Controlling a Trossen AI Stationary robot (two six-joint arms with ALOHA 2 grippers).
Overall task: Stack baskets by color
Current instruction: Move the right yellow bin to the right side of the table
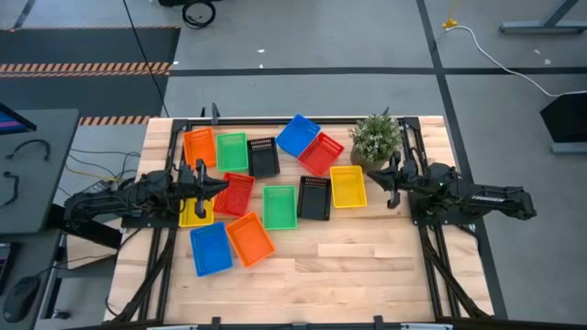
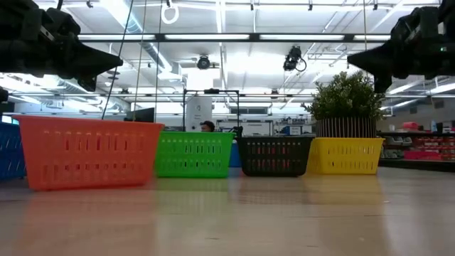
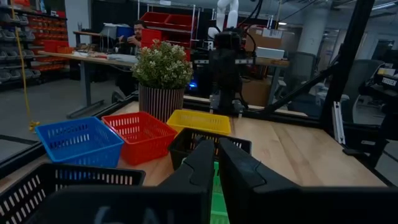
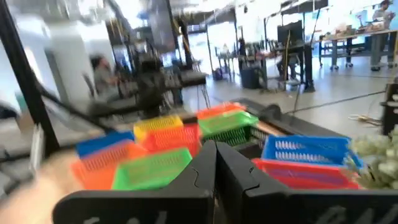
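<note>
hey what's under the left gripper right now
The left gripper, shut and holding nothing, hangs over the red basket. A yellow basket lies under the arm behind it, partly covered, but some of its inside can be seen.

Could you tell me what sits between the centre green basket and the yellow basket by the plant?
In the high view, a black basket lies between the green basket and the yellow basket.

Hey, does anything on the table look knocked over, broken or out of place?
Nothing is tipped or damaged. The baskets just lie scattered at mixed angles, unstacked, and a potted plant sits among them.
</note>
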